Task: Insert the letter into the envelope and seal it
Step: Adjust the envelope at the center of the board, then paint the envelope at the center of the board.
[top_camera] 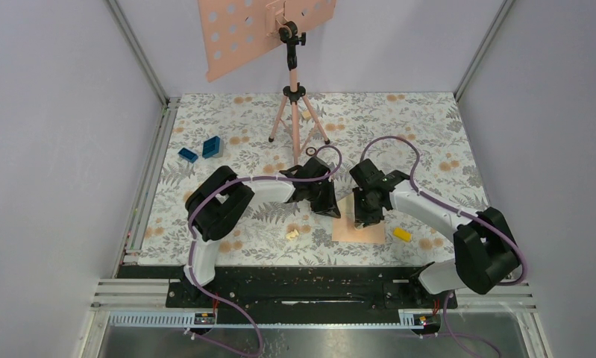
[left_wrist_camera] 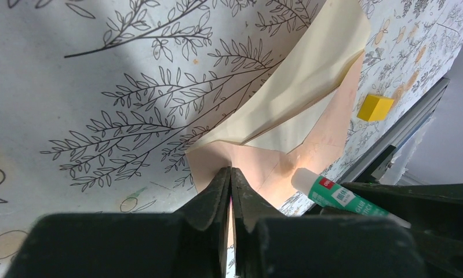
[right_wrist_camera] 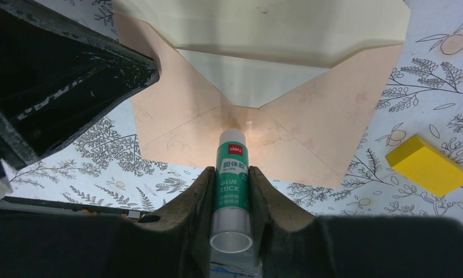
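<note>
The peach envelope (top_camera: 360,230) lies on the floral table near the front, and also shows in the right wrist view (right_wrist_camera: 310,127). Its top flap (right_wrist_camera: 263,29) stands raised with its cream side showing. A cream surface (right_wrist_camera: 246,81) shows in the opening; I cannot tell whether it is the letter. My left gripper (left_wrist_camera: 230,171) is shut, pressing on the envelope's paper (left_wrist_camera: 211,162) near one edge. My right gripper (right_wrist_camera: 230,169) is shut on a green and white glue stick (right_wrist_camera: 232,185). The stick's white tip (left_wrist_camera: 304,179) touches the envelope's middle, where the fold lines meet.
A yellow block (top_camera: 403,234) lies right of the envelope. Two blue blocks (top_camera: 212,146) sit at the far left. A pink tripod (top_camera: 295,97) carrying a perforated pink plate (top_camera: 235,33) stands at the back. A small cream scrap (top_camera: 292,233) lies left of the envelope.
</note>
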Motion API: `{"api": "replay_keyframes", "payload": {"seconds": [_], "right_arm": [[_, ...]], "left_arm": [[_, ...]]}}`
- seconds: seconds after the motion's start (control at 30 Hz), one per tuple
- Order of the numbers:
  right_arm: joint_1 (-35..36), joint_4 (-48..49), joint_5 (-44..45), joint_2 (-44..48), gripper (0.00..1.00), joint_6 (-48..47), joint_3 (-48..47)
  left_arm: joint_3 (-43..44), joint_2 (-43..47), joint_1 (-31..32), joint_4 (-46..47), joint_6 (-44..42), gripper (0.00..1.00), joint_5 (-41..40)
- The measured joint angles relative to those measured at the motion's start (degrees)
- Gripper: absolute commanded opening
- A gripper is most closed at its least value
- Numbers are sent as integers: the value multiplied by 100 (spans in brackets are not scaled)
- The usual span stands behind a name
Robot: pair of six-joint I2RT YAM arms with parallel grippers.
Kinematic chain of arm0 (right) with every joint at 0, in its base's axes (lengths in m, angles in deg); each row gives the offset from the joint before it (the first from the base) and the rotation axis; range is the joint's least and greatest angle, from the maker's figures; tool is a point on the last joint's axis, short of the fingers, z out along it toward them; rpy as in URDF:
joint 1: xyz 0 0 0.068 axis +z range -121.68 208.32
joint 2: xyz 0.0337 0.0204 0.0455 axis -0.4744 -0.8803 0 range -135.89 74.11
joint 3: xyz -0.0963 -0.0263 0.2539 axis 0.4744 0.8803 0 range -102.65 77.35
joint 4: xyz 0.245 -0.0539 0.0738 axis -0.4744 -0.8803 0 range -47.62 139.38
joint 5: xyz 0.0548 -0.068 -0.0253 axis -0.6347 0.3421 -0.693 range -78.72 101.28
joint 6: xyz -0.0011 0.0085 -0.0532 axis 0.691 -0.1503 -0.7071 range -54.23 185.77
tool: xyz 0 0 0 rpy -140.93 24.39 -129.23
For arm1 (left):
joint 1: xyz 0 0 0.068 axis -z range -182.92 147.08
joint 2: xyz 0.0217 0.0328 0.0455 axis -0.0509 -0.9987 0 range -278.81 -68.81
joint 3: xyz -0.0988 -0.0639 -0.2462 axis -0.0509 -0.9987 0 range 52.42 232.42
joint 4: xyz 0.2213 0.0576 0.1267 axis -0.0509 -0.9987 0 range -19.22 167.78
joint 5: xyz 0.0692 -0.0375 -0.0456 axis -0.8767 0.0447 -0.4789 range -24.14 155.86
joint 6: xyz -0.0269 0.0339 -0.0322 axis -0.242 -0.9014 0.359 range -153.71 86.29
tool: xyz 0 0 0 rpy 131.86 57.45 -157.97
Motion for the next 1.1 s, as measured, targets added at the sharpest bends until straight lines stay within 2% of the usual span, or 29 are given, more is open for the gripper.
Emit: {"api": "replay_keyframes", "payload": {"seconds": [0.67, 1.1], "right_arm": [[7, 149, 11, -649, 0, 146, -284], [4, 129, 365, -599, 0, 149, -232]], "left_arm": [[-72, 22, -2, 96, 2, 4, -2], [-122, 31, -13, 166, 11, 3, 22]]}}
